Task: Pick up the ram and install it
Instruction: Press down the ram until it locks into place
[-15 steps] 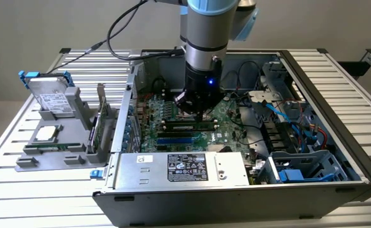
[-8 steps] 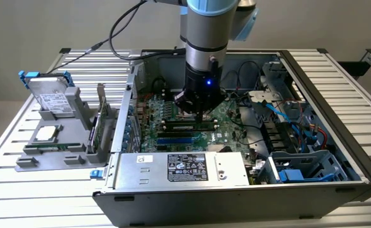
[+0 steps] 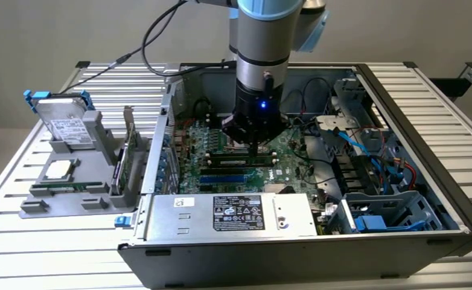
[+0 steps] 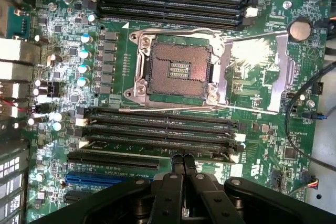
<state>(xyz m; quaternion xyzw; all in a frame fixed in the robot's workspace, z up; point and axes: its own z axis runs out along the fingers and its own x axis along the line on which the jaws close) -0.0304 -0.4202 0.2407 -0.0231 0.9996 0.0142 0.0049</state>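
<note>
Where the memory slots point(image 3: 234, 158) run across the motherboard point(image 3: 288, 151), the ram point(image 3: 238, 161) lies lengthwise among them. It shows as a thin green strip between black rails, level with the board. It looks seated rather than loose, though how firmly cannot be told.

The gripper point(image 3: 254, 147) stands straight over the ram, right of its middle, with its tips at the top edge or a hair above. Whether they touch cannot be made out. In the wrist view the gripper point(image 4: 182, 157) has both fingers point(image 4: 176, 167) pressed together side by side with no gap, and nothing is held between them. They point down at the bank of slots point(image 4: 157, 132) beside the open socket point(image 4: 176, 69). A blue light point(image 3: 262, 104) glows on the wrist above.

Just beyond the ram, toward the bottom of the exterior view, sits a blue slot point(image 3: 224, 179), then the power supply point(image 3: 236, 214) with its white label. A coin cell point(image 4: 299, 29) sits near the board's corner, and a second bank of slots point(image 4: 173, 3) lies on the socket's far side. Blue and black cables point(image 3: 373, 151) crowd the case point(image 3: 429, 181) on the exterior view's right.

Outside the case, on the exterior view's left, a grey holder point(image 3: 99, 187) rests on the slatted table point(image 3: 26, 241). It carries a hard drive point(image 3: 63, 124) standing tilted, a square silver chip point(image 3: 61, 170) lying flat, and a green card point(image 3: 127, 157) set on edge.
</note>
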